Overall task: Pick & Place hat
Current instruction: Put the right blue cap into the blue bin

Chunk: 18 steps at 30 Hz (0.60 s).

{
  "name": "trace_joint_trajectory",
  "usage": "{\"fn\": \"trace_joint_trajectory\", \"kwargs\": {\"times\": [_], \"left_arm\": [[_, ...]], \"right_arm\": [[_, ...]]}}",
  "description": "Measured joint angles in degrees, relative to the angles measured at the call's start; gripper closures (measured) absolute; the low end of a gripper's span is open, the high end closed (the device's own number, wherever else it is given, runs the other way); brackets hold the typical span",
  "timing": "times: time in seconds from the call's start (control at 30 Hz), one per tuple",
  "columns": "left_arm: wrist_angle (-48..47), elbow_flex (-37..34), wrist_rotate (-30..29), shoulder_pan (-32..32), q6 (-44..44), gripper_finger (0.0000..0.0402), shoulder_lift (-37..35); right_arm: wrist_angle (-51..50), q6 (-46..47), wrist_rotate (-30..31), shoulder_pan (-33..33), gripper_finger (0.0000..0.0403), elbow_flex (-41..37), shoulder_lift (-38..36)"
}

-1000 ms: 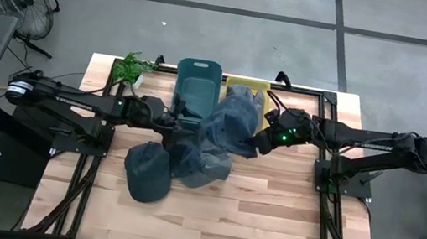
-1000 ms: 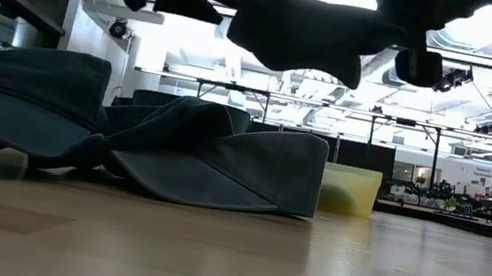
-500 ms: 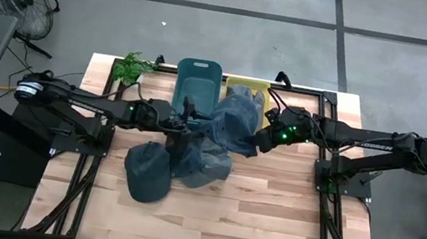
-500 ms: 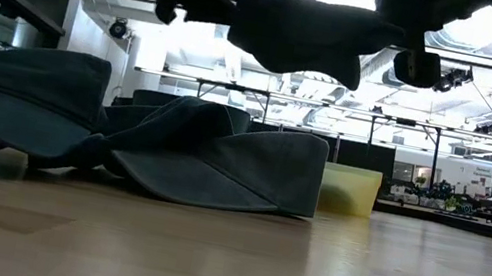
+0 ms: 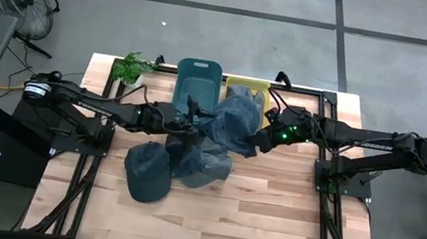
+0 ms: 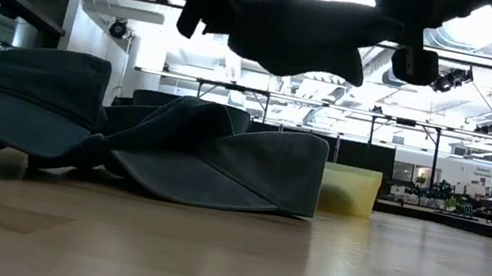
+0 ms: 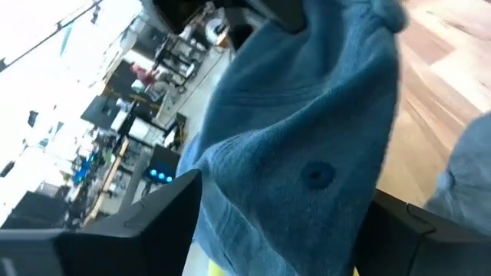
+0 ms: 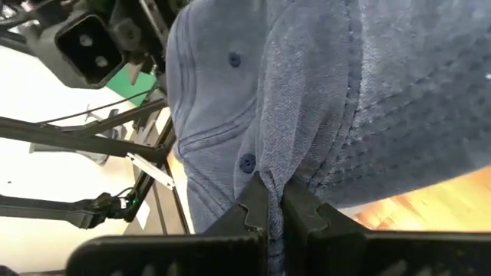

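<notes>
A blue-grey hat hangs in the air between both arms, above the table; in the low view the hat is a dark shape overhead. My right gripper is shut on it from the table's right. My left gripper is open at the hat's left side; in the left wrist view its gripper has a finger on either side of the hat's crown, and I cannot tell whether they touch. More blue hats lie heaped on the table. My right gripper pinches a gathered fold of the hat's cloth between its two fingers, just beside a small button. It comes in roughly level from the table's right. The hat is lifted clear of the table and spreads out beyond the fingers.
A teal bin and a yellow bin stand at the far edge, with a small plant to their left. One cap lies apart on the near left of the heap. Bare wood stretches along the near side.
My left gripper has moved toward the table's right, closing in on the hanging hat until its open fingers stand around the crown. The hat and my right gripper have stayed where they were.
</notes>
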Motion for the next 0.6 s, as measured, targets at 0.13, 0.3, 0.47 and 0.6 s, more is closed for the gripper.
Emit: {"fn": "trace_joint_trajectory", "kwargs": {"times": [0.13, 0.3, 0.47, 0.6], "left_arm": [[0.44, 0.04, -2.05, 0.02, -2.85, 0.0165, 0.63], [0.5, 0.02, -4.6, 0.0, -2.95, 0.0261, 0.61], [0.19, 0.02, -4.61, 0.0, -3.29, 0.0384, 0.62], [0.19, 0.02, -6.94, -0.05, -3.97, 0.0394, 0.63]], "right_arm": [[0.9, -0.23, -0.11, 0.0, 0.0402, 0.0, 0.0], [0.89, -0.42, -0.15, 0.0, 0.0402, 0.0, 0.0], [0.86, -0.46, -0.2, 0.0, 0.0402, 0.0, 0.0], [0.89, -0.46, -0.15, 0.02, 0.0401, 0.0, 0.0]]}}
